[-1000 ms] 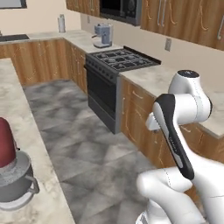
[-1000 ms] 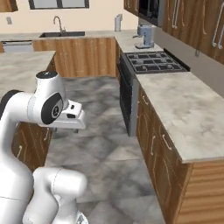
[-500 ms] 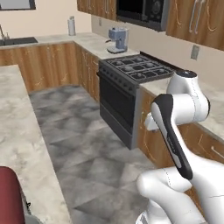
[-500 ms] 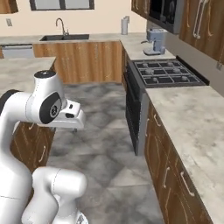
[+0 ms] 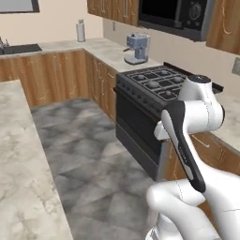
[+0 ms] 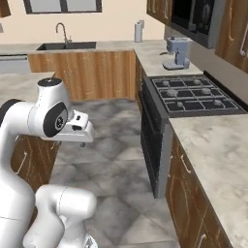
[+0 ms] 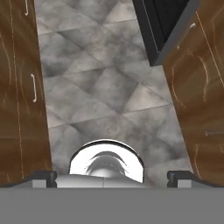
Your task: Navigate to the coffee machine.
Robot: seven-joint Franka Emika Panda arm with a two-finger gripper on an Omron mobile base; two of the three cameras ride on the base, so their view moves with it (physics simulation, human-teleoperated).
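Note:
The coffee machine (image 5: 137, 48) is a small blue-grey box on the back right counter, just past the stove, with its handle sticking out to the left. It also stands beyond the stove's far end in the right base view (image 6: 177, 52). My arm is folded close over the base. In the hand view my gripper (image 7: 112, 176) points down at the grey tiled floor. Its fingertips (image 7: 44, 176) stand wide apart, open, with nothing between them.
A black stove (image 5: 159, 82) with an oven front (image 6: 151, 135) lies between me and the machine. A microwave (image 5: 180, 14) hangs above it. A sink (image 6: 65, 45) and a paper towel roll (image 6: 139, 31) are on the far counter. An island counter (image 5: 18, 154) runs along the left, and the tiled aisle (image 5: 89, 140) leads ahead.
The base has driven forward along the aisle, so the stove and coffee machine look nearer and larger. The red stand mixer has dropped out of view. The arm's pose is unchanged.

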